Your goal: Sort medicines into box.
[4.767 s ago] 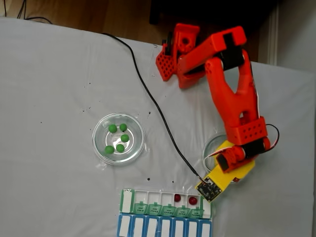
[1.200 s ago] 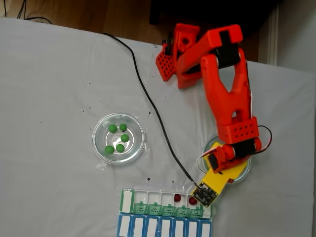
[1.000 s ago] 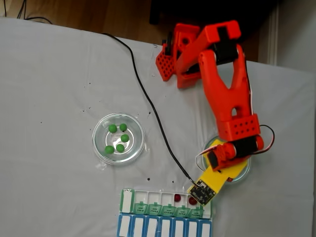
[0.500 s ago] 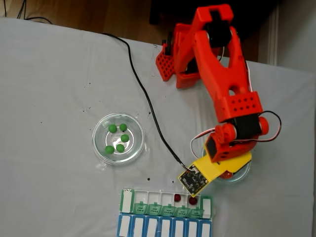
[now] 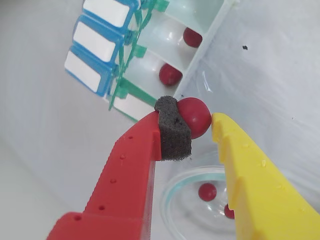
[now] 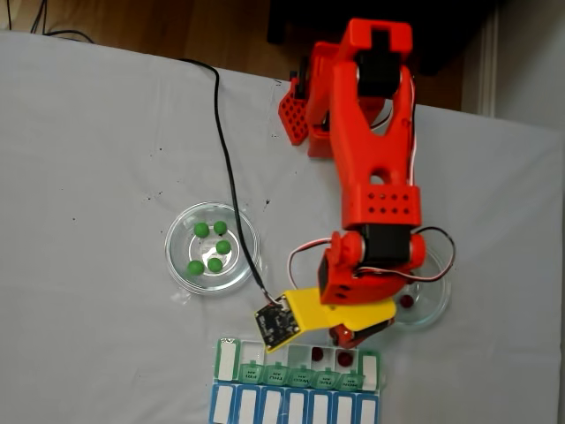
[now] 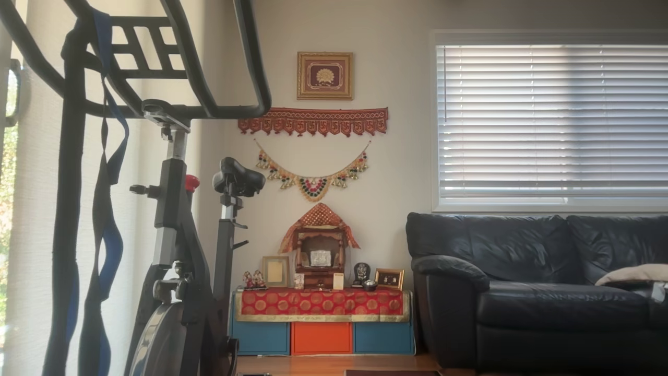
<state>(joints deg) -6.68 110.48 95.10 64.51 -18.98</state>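
Observation:
In the wrist view my gripper point(image 5: 196, 122) is shut on a dark red ball point(image 5: 194, 113), pinched between the foam pad of the red finger point(image 5: 172, 132) and the yellow finger point(image 5: 235, 155). It hangs just beside the box point(image 5: 211, 34), where two red balls point(image 5: 170, 74) lie in open compartments. In the fixed view the gripper point(image 6: 349, 334) hovers at the right end of the box point(image 6: 228, 359); the held ball is hidden there. Several green balls point(image 6: 212, 247) sit in the left glass dish point(image 6: 179, 265).
A second glass dish point(image 6: 437, 296) at the right holds loose red balls point(image 5: 207, 191). A blue-framed white-lidded row point(image 6: 291, 408) lies against the box's near side. A black cable point(image 6: 221, 150) runs across the white cloth to the wrist camera.
The arm has risen from the right dish and swung left; the gripper now sits over the box's right end.

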